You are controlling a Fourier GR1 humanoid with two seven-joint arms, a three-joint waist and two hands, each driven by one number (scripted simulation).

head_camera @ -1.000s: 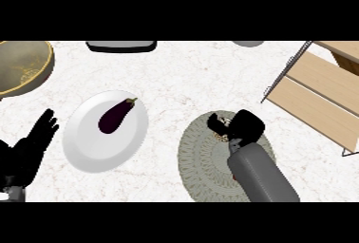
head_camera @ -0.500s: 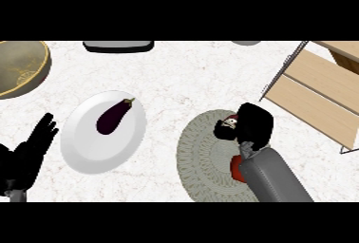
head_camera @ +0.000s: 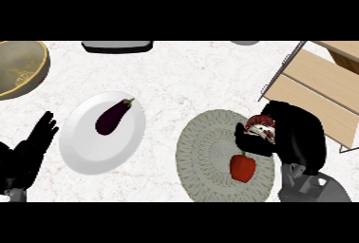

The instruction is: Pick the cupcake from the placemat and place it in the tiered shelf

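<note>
My right hand (head_camera: pixel 298 135) has slid across the placemat (head_camera: pixel 203 156) toward the tiered shelf (head_camera: pixel 316 90), uncovering a red pepper (head_camera: pixel 242 167). Its fingers now curl round the cupcake (head_camera: pixel 261 127), held over the mat's far right edge. The shelf lies just beyond, up and right, nothing between. My left hand (head_camera: pixel 28 152) rests open at the left edge, beside the plate (head_camera: pixel 88 152) bearing an eggplant (head_camera: pixel 112 116).

Cupcake (head_camera: pixel 262 127) in curled hand (head_camera: pixel 294 135) over placemat (head_camera: pixel 203 152), near shelf (head_camera: pixel 316 90).
</note>
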